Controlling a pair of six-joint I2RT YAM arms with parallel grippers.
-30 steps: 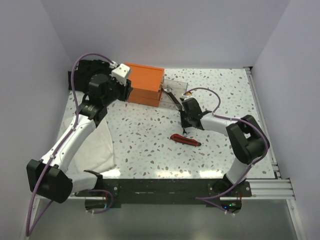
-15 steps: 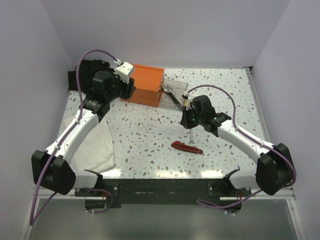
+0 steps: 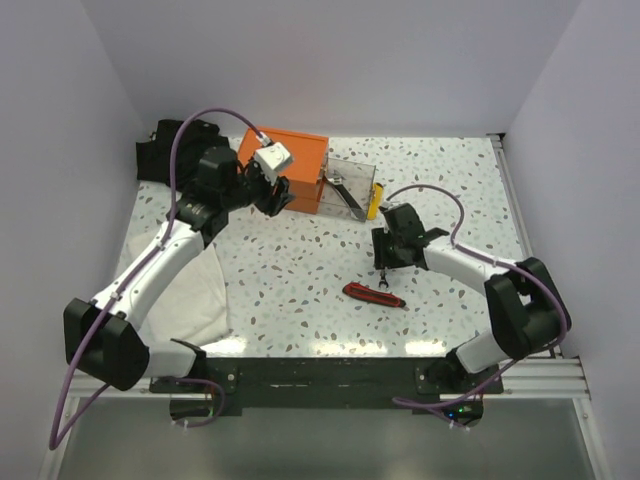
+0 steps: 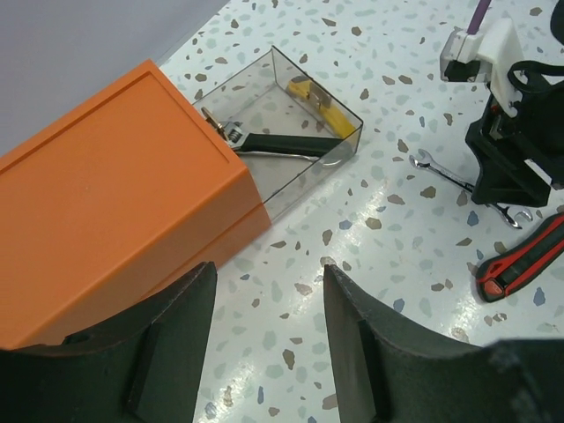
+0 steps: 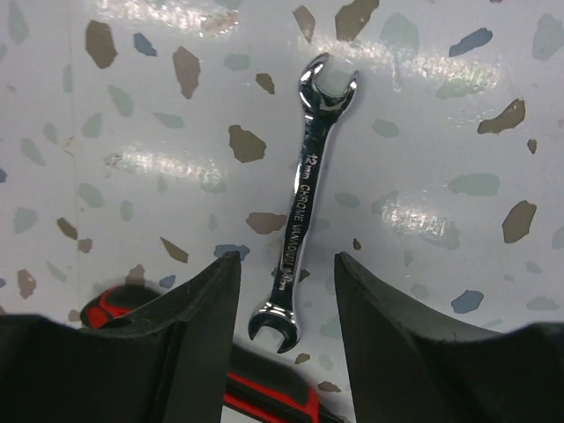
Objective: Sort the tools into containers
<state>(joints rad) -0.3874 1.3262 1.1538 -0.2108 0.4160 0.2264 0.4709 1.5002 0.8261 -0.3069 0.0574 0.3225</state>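
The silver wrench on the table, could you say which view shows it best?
Right wrist view: the wrench is whole, close up, lettering readable. Left wrist view shows it small, distant; top view, barely a sliver.

Left arm (image 3: 150, 270) is extending forward and inward. The left gripper (image 3: 278, 193) is hanging just before the near face of the orange box (image 3: 295, 150), tilted downward, jaws standing apart. Right arm (image 3: 470, 265) is lying low and bent, right of the box and nearer the bases. The right gripper (image 3: 386, 262) is pointing down at a slant, jaws parted.
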